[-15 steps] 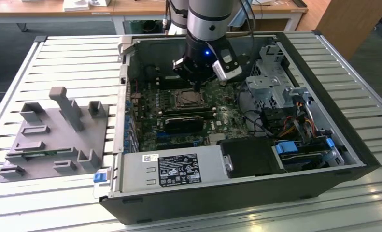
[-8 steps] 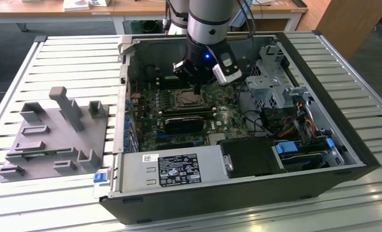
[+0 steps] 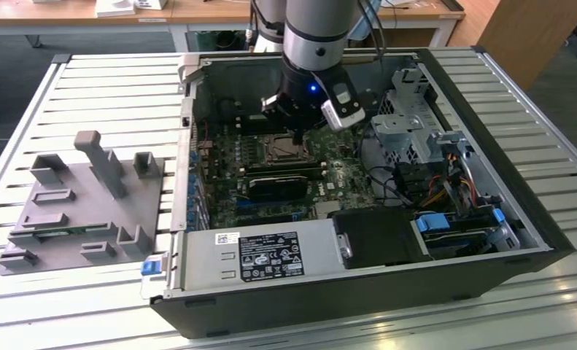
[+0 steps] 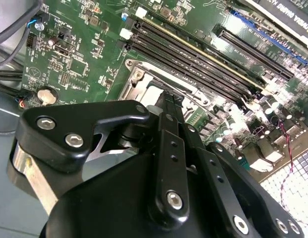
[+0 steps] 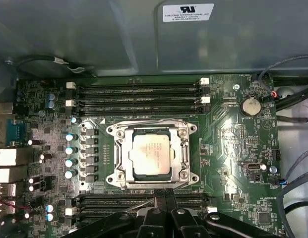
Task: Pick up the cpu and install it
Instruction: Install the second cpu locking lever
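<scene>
Gripper [image 3: 296, 135] hangs inside the open PC case [image 3: 521, 219], just above the motherboard [image 3: 268, 197] and at the edge of the CPU socket [image 3: 286, 148]. Fingers [image 5: 161, 198] are pressed together, tips meeting, nothing between them.

Left to right in the exterior view:
- grey plastic holder block [image 3: 79, 208] with upright posts sits on the slatted worktop [image 3: 35, 292], well apart from the arm
- case lies on its side, panel off; green board on its floor, socket under the gripper
- drive cage [image 3: 415, 124] and bundled cables [image 3: 434, 182] on the exterior view's right
- power supply [image 3: 259, 255] along the near edge of the case

Task part: the cpu [image 5: 151, 153] lies flat in the socket, silver top up, ringed by the metal frame [image 5: 152, 128]. First wrist view shows the closed fingertips just beside the frame, over the memory slots [image 5: 144, 201] next to it, not touching the chip. Second row of memory slots [image 5: 139, 99] runs on the far side of the socket.

In the second wrist view the black fingers [image 4: 168, 148] cover most of the socket [image 4: 144, 87]; a corner of the frame and a pale patch show past them. Whether the tips touch the board, can't tell.
</scene>
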`<action>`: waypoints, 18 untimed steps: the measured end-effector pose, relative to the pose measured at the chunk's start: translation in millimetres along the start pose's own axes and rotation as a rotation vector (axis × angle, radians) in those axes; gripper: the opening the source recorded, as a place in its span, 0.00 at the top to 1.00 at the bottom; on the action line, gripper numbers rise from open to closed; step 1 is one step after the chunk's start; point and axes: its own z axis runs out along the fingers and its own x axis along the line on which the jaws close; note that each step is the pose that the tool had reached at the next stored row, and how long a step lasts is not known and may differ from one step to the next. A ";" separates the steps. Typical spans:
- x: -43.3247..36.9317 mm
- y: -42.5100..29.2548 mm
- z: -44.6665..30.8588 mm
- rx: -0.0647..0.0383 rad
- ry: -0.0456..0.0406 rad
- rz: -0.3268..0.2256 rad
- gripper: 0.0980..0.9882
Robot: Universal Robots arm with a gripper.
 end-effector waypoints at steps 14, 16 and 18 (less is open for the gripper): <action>0.3 -7.6 1.6 0.000 0.0000 0.000 0.99; 0.4 -7.9 1.8 0.000 0.0001 0.000 0.99; 0.6 -8.0 2.1 0.000 0.0000 0.000 0.99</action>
